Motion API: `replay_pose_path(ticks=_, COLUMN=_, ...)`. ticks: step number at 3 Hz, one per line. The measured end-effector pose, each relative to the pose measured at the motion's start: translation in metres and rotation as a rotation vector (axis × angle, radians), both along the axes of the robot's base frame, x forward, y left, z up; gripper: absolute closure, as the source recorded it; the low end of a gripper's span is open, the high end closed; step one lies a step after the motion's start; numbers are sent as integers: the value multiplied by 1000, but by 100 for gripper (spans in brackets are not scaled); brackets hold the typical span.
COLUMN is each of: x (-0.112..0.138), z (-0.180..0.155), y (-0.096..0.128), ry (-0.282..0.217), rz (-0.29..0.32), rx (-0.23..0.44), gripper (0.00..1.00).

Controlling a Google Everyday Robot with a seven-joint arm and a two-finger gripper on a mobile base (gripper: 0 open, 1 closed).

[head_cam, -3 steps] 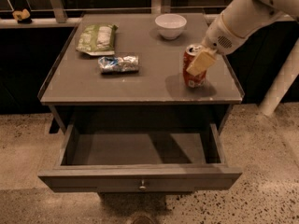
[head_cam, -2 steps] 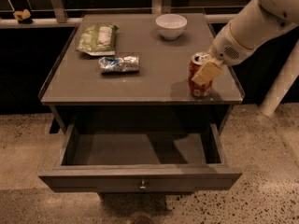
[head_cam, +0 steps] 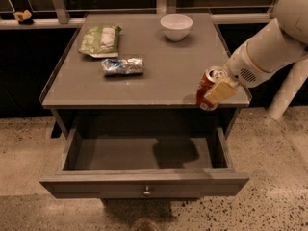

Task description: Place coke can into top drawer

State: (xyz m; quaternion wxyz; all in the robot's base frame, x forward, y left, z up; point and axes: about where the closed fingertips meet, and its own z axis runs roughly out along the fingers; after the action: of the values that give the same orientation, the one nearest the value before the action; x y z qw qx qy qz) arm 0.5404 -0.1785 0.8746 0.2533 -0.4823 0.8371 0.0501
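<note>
Holding the coke can (head_cam: pixel 207 84), the gripper (head_cam: pixel 214 91) hangs at the front right corner of the worktop (head_cam: pixel 159 78). The fingers (head_cam: pixel 221 91) are closed around the can, and one tan finger shows across its near side. The white arm (head_cam: pixel 269 47) reaches in from the right. The can stands almost upright, tipped a little, with its silver top up. It sits right at the front edge of the worktop, partly past it.

The top drawer (head_cam: pixel 144 178) is pulled out, and I see nothing inside but a dark shadow. It lies below the can and sticks out toward me. The can is over the right end of the drawer, close to the right wall. So I think the can has to come a bit forward and to the left, then straight down. Too far right and it could bump that wall.

The white bowl (head_cam: pixel 176 27), the foil packet (head_cam: pixel 123 65) and the green snack bag (head_cam: pixel 100 39) lie on the worktop, well apart from the can.
</note>
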Motion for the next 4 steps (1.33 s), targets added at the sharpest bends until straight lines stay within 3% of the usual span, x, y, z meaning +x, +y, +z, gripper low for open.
replay_pose_path(ticks=2, x=-8, z=1, y=-1, ry=4, rz=-11, rx=-3, gripper=100)
replay_pose_path(ticks=4, x=-60, z=11, y=-4, ry=-20, rz=-86, rx=-47, gripper=100)
